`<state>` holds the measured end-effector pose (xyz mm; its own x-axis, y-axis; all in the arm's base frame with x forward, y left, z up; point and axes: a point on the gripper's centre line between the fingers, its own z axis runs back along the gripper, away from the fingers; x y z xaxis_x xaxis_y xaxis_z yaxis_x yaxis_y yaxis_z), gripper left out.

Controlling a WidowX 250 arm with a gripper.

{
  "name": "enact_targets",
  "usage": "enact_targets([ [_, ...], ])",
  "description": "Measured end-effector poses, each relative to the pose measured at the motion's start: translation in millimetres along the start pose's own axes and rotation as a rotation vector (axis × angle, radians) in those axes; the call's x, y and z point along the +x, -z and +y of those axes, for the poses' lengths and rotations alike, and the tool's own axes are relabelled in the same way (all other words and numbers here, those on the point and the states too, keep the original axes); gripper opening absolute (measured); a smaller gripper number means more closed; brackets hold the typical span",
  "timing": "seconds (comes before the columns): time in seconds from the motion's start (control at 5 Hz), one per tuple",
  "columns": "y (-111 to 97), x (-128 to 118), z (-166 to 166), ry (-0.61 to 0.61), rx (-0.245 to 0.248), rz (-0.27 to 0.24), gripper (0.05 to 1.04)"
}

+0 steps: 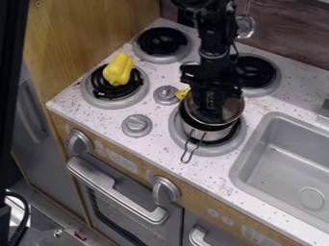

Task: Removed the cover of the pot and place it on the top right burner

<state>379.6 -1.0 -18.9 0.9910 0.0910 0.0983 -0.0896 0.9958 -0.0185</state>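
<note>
The black gripper [210, 93] hangs from the top edge over the front right burner, right above the pot's cover; its fingertips blend into the dark lid. Below it the small metal pot [207, 134] stands on the front right burner, its wire handle pointing to the front. The round, glassy cover [224, 113] lies over the pot's top and looks slightly tilted. Behind the pot, the top right burner [258, 73] is partly hidden by the arm, and no object is seen on its visible part.
A yellow pepper [119, 69] lies on the front left burner. The back left burner [162, 41] is bare. Two grey knobs [137, 125] sit between the burners, and a small yellow item [182, 93] touches the pot's left side. At the right is the sink [283, 163].
</note>
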Motion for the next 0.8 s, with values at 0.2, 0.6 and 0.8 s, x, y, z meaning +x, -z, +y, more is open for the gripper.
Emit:
enact_targets([
  [0.2,-0.5,-4.8,1.6,0.005,0.017,-0.006,0.2],
  [0.6,-5.7,-3.0,3.9,0.003,0.034,-0.034,0.055],
  [0.8,-21.5,5.3,1.6,-0.006,0.02,-0.088,0.069],
])
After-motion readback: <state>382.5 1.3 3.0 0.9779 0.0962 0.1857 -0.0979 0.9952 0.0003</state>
